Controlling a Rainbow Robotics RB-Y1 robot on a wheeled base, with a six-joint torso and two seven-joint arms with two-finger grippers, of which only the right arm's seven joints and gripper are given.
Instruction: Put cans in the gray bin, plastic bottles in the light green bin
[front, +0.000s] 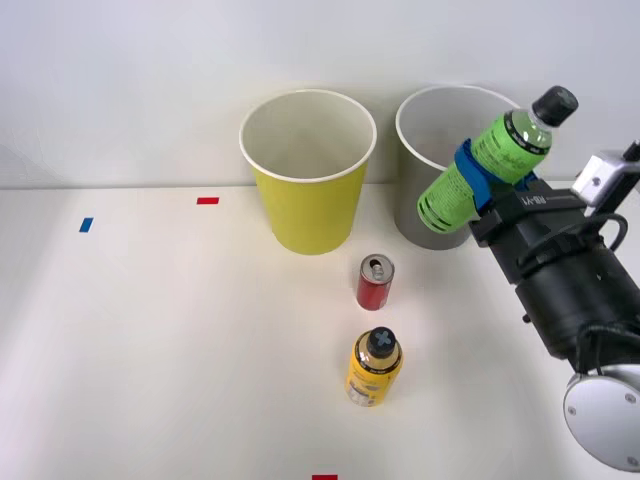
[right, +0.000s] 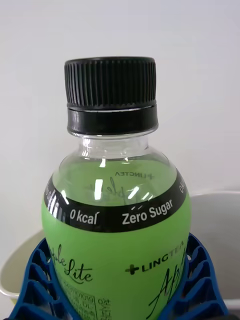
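Above table (front: 150, 330), green bottle (front: 485, 170) between jaws.

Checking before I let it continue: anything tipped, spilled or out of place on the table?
Nothing spilled or tipped. The can and yellow bottle stand upright. One oddity: the green bottle, held tilted in the right gripper, hangs in front of the gray bin, not the green bin.

Black right arm (front: 565, 285) w/ silver joint cap, white wrist block, blue ribbed fingers (right: 37, 280).
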